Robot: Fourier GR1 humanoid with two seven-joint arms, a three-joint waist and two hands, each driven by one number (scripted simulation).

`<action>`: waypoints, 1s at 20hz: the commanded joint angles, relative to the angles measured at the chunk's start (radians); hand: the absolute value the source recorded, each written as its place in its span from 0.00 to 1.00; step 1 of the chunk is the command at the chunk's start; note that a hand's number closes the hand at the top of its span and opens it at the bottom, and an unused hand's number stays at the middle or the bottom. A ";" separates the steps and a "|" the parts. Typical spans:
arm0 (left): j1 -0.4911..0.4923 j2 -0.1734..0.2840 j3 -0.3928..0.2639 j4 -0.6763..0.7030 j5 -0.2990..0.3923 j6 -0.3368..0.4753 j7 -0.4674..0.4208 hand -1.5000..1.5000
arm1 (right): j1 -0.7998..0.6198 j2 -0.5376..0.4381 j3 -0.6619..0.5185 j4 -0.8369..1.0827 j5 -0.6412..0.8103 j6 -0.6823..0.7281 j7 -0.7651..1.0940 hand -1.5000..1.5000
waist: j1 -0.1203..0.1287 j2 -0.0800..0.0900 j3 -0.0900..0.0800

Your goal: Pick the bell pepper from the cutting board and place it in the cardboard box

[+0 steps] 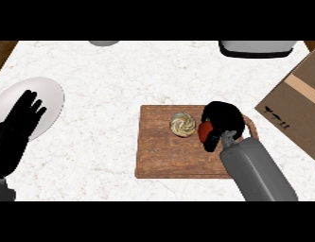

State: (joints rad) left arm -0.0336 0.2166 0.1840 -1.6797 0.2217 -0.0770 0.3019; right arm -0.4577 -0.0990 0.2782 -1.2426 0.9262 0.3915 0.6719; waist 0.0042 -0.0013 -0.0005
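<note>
Bell pepper (205, 132) sits on cutting board (188, 142), right side, under the right robot hand (223, 122), whose fingers curl around it. Cardboard box (306, 101) lies just right of the board. Left robot hand (13, 125) rests open, far left.

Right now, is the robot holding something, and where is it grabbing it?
Yes. The right hand curls over the red bell pepper on the cutting board, covering its top and right side. The left hand rests open, holding nothing.
</note>
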 commanded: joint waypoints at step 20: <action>0.084 0.000 0.035 -0.019 -0.004 -0.062 -0.049 0.50 | 0.418 -0.298 -0.002 -0.536 0.040 -0.065 -0.436 1.00 | -0.010 -0.003 0.000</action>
State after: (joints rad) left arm -0.0107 0.2082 0.2089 -1.6683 0.2102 -0.1080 0.2770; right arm -0.1145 -0.3798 0.2751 -1.6085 0.9526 0.3314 0.2158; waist -0.0042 -0.0030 -0.0005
